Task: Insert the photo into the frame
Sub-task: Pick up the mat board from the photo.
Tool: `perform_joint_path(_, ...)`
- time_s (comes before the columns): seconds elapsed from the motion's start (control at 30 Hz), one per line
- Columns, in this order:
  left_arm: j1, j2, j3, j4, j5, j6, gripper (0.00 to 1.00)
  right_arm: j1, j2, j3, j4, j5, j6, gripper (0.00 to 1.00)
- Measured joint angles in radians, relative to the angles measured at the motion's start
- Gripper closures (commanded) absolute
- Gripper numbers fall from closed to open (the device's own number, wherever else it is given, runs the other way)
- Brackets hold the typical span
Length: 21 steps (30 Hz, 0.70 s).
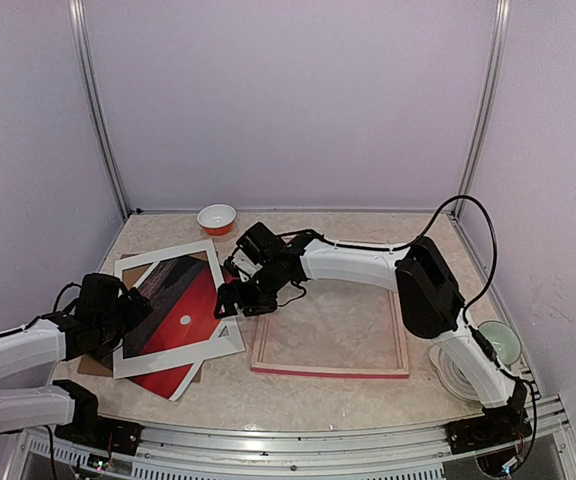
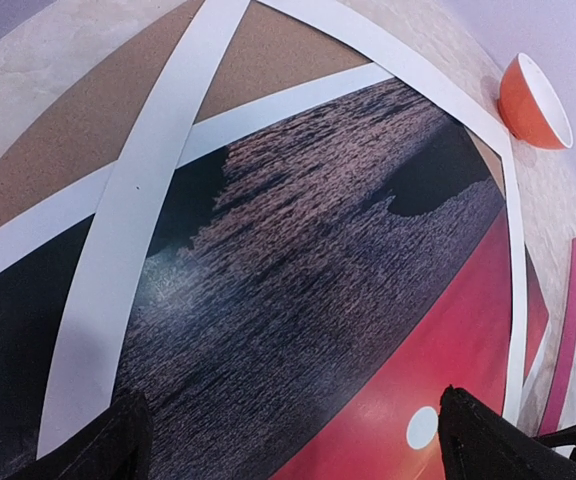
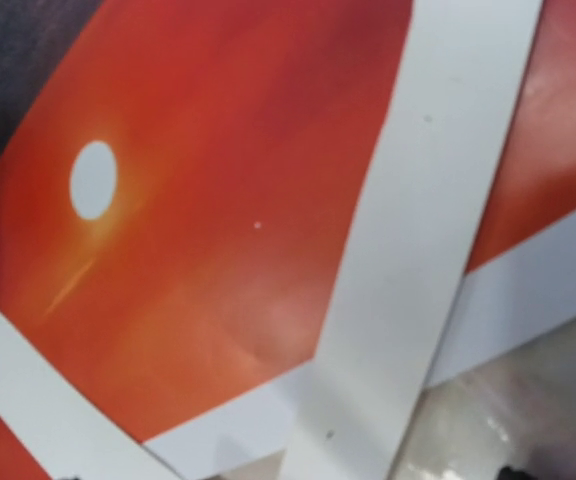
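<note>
Directly beneath the left gripper [image 2: 293, 425], jaws spread wide and holding nothing: the photo [image 2: 298, 270], flat on the table [image 1: 368, 240], stacked on a brown backing board [image 2: 78, 110] and partly covered by a skewed white mat [image 2: 128, 200]. Above the sun end of the same print: the right gripper [image 1: 238, 297], likewise open and empty, fingers almost wholly outside its own wrist view. Just right of that gripper, beside the mat's corner: the frame [image 1: 328, 371], lying flat, opening bare.

Looks thin, light and floppy; probably creases if pinched hard, and likely slides easily on the board. Seems pinned by the mat, so wants uncovering first. Best taken, by the look of it, at the red corner poking out from under the mat on the near side of the left gripper.

Count: one photo, one frame, one mat, one backing board, two bowls: an orange bowl [image 1: 217, 218] beyond the right gripper, a pale green bowl [image 1: 498, 342] well off beside that arm's base.
</note>
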Motion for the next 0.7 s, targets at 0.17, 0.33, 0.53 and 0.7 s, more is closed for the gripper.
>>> perform_joint_path(0.17,0.0,0.0,-0.029,0.034,0.011,-0.004,0.03,0.0,0.024,0.043,-0.019,-0.015,0.02,0.12)
perform_joint_path(0.33,0.001,-0.001,-0.057,0.07,0.029,-0.005,0.03,0.0,0.027,0.054,-0.021,-0.037,0.04,0.13)
perform_joint_path(0.53,0.002,-0.001,-0.085,0.097,0.053,-0.01,0.03,0.0,0.041,0.054,-0.028,-0.053,0.057,0.14)
perform_joint_path(0.7,0.002,-0.001,-0.1,0.123,0.071,-0.02,0.04,0.0,0.047,0.063,-0.029,-0.076,0.065,0.14)
